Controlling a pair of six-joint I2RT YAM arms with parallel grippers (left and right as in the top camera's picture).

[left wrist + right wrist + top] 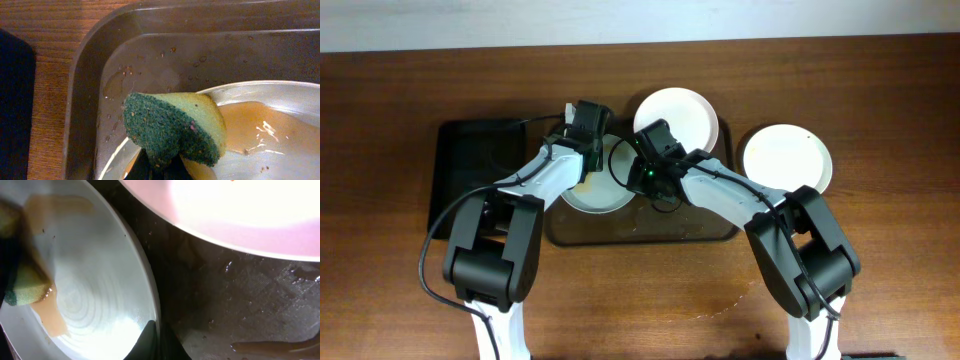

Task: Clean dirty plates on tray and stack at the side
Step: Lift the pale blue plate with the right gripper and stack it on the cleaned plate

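A white plate with a wet brownish smear lies at the left end of the dark brown tray. My left gripper is shut on a green and yellow sponge, which rests on this plate's back left rim. My right gripper is shut on the plate's right rim, fingers on either side of it. The sponge also shows in the right wrist view. A second plate sits at the tray's back. A third plate lies on the table right of the tray.
A smaller black tray lies on the wooden table left of the brown tray. The brown tray's floor is wet, with droplets and brown streaks. The left arm crosses over the tray's left half, the right arm over its right half.
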